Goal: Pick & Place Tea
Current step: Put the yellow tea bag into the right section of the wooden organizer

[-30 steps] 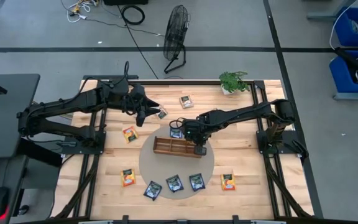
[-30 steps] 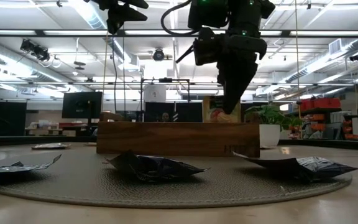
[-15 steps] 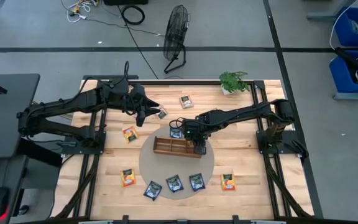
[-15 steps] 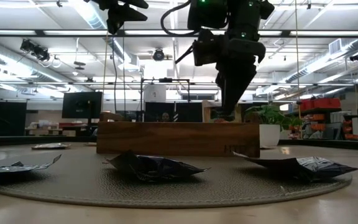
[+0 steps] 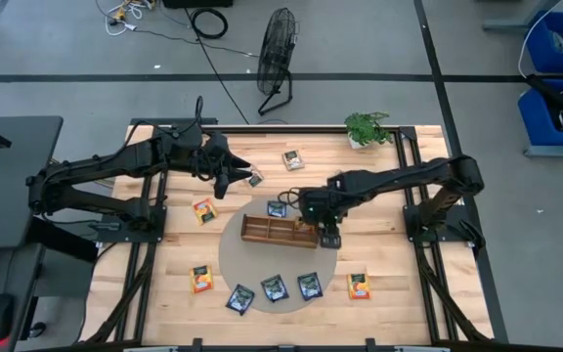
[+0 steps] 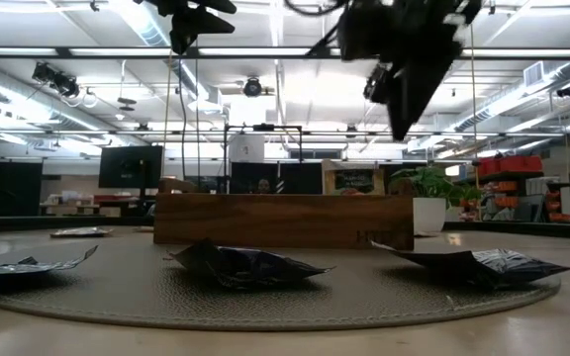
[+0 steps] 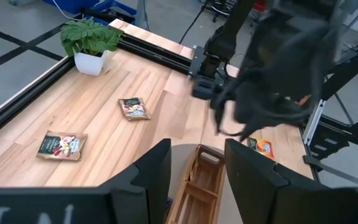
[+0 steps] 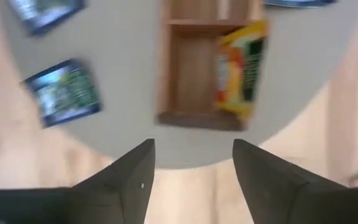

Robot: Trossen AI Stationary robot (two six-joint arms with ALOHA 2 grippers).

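Above the tray's (image 5: 280,231) right end, the right gripper (image 5: 329,238) hung open, an orange packet (image 8: 238,65) leaning inside; lifting straight clear seemed wisest. Left gripper (image 5: 225,176) waited open, far-left.

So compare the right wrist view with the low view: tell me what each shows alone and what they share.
Right wrist only: the inside of the long brown wooden tray's end compartment, with that arm's open fingers above. Low only: the potted green plant and the room beyond. Both: the tray on the round grey mat, an orange tea packet in it, and dark blue packets.
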